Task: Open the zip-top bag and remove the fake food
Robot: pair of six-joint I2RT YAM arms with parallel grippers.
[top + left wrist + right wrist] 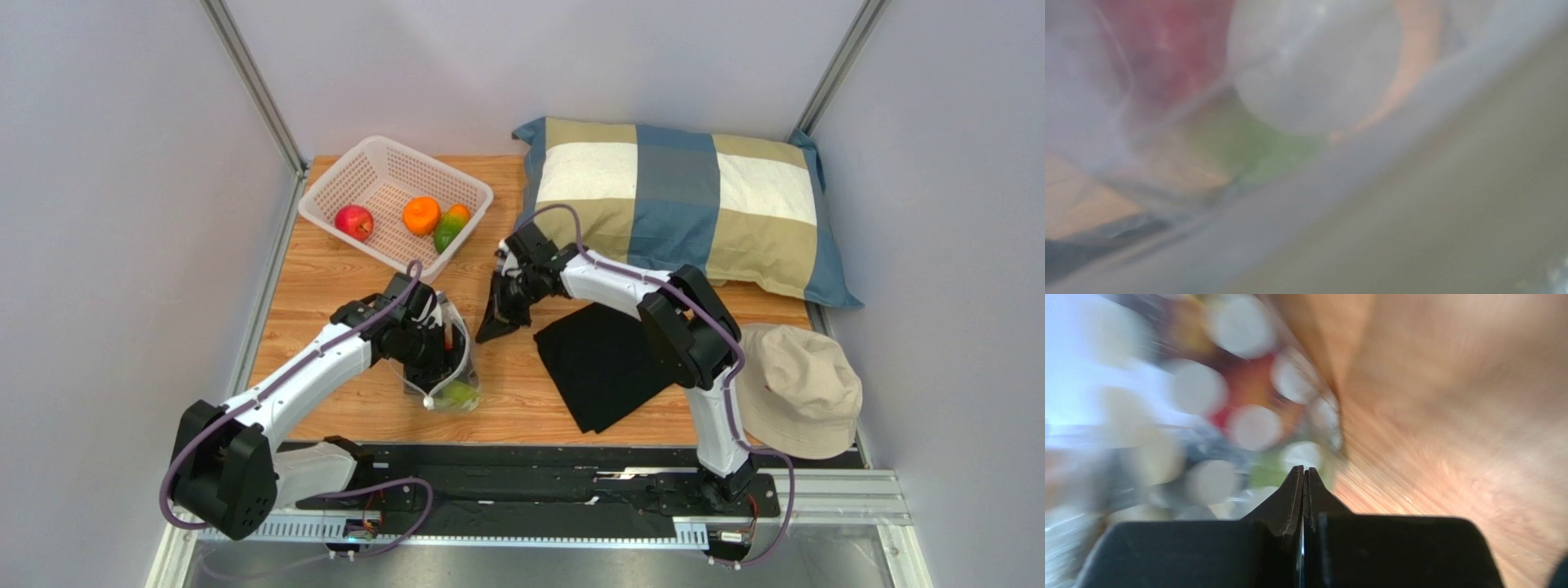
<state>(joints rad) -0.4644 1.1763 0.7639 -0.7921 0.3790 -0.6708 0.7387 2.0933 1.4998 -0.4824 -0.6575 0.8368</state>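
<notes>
The zip-top bag (451, 374) stands on the wooden table with its mouth open. A green fruit (460, 395) lies in its bottom. My left gripper (427, 349) is at the bag's upper rim and holds it. In the left wrist view the bag's plastic (1413, 184) covers the lens and hides the fingers; a green fruit (1254, 147) and a red one (1168, 43) show through it. My right gripper (503, 312) is shut and empty, just right of the bag and apart from it. In the right wrist view my right gripper (1303, 471) faces the dotted bag (1229, 416).
A white lattice basket (321, 196) at the back left holds a red apple (355, 222), an orange (421, 216) and an orange-green fruit (451, 227). A checked pillow (687, 202) lies at the back right, with a black cloth (601, 355) and a beige hat (797, 386) nearer.
</notes>
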